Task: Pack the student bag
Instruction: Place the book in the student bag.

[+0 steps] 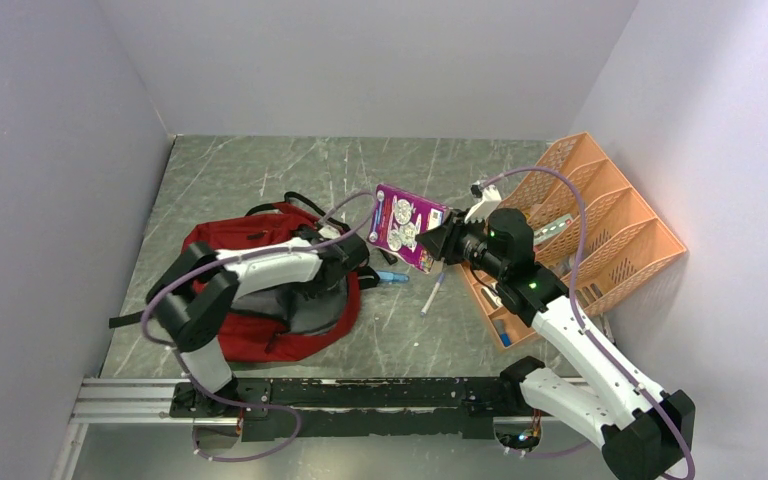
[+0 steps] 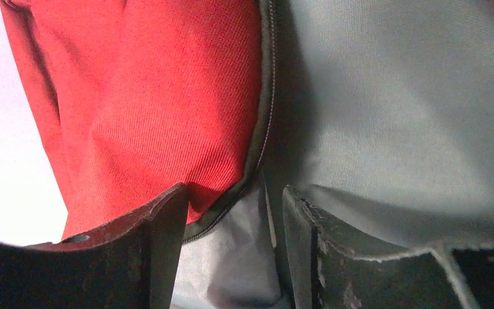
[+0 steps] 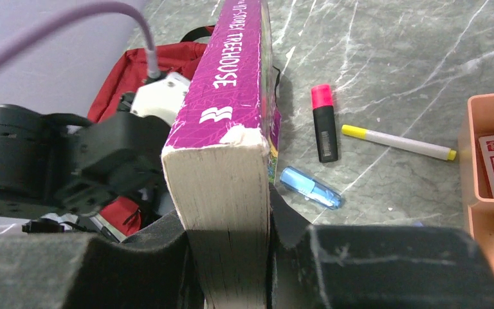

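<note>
Twill of red student bag (image 2: 167,96), grey lining (image 2: 392,96), my left claw (image 2: 235,193) parted astride zipper (image 2: 267,96); right claw (image 3: 228,222) clamping thick paperback (image 3: 231,96), title cut off

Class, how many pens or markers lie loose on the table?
4: pink-capped highlighter, yellow-tipped white marker, clear blue pen, and blue-tipped white marker, all beside the held book. Others may be hidden.

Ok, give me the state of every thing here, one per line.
student bag: lying open, grey lining showing.
left gripper: open, fingers either side of the bag's zipper edge.
right gripper: shut on the book.
book: held on edge above the table.
highlighter: capped, lying flat.
white markers: lying flat.
</note>
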`<move>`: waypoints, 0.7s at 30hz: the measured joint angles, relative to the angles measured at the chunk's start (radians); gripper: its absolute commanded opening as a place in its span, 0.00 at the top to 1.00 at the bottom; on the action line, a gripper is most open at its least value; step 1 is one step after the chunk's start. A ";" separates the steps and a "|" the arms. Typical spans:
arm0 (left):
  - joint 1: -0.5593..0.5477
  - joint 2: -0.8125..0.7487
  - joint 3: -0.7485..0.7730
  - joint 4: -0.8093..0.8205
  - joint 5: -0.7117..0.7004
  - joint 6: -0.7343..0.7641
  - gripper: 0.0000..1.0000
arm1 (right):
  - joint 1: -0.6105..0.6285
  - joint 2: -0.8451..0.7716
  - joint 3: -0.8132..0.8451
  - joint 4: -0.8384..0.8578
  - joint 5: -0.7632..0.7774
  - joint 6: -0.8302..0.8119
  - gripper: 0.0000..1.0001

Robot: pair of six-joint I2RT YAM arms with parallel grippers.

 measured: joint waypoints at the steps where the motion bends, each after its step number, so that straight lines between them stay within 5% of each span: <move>1: 0.000 0.027 0.006 -0.002 -0.005 -0.007 0.40 | 0.000 0.000 0.000 0.000 0.000 0.000 1.00; 6: -0.002 0.154 0.053 -0.042 -0.057 -0.045 0.51 | 0.000 0.000 0.000 0.000 0.001 -0.008 1.00; 10: -0.003 0.189 0.080 -0.076 -0.106 -0.077 0.69 | 0.000 0.000 0.000 -0.003 0.003 -0.021 1.00; 13: -0.004 0.188 0.082 -0.089 -0.129 -0.092 0.93 | 0.000 0.000 0.000 -0.004 0.006 -0.026 1.00; 21: -0.006 0.098 0.087 -0.121 -0.156 -0.095 0.95 | 0.000 -0.017 0.000 -0.005 0.032 -0.018 1.00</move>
